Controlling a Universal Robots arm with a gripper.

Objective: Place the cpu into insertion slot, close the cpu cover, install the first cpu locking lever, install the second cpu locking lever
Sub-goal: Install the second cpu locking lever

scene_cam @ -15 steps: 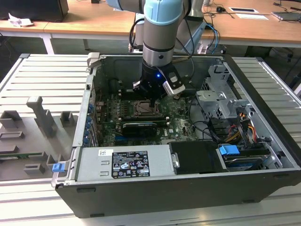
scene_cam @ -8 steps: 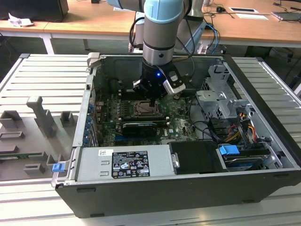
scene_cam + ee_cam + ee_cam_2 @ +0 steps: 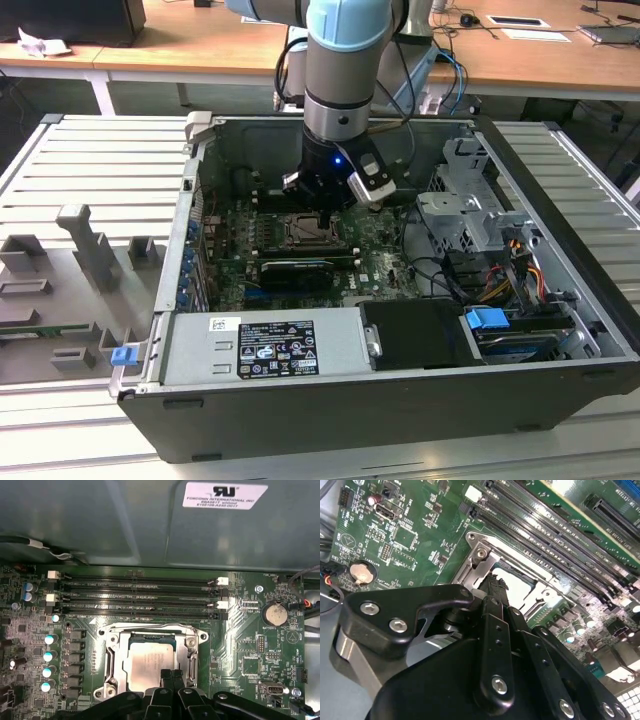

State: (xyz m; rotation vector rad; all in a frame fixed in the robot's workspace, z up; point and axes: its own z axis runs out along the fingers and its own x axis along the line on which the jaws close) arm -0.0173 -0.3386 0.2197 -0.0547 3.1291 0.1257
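Observation:
The cpu (image 3: 147,660), a pale square chip, lies in the insertion slot (image 3: 303,232) on the green board inside the open computer case. The silver cpu cover (image 3: 114,655) lies flat around it as a frame, the chip's face showing through its window. My gripper (image 3: 171,672) is shut, its two black fingers pressed together with nothing visible between them. The fingertips hover at one edge of the chip, close over the socket. In the second wrist view the gripper (image 3: 496,582) points at the cpu (image 3: 520,587). In the exterior view the gripper (image 3: 325,212) hangs just above the slot.
Long black memory slots (image 3: 145,597) run beside the socket, with a coin battery (image 3: 275,613) nearby. A black ribbed card (image 3: 295,270) lies in front of the socket, then the power supply (image 3: 265,345). A metal drive cage (image 3: 465,215) and cables stand at the exterior view's right.

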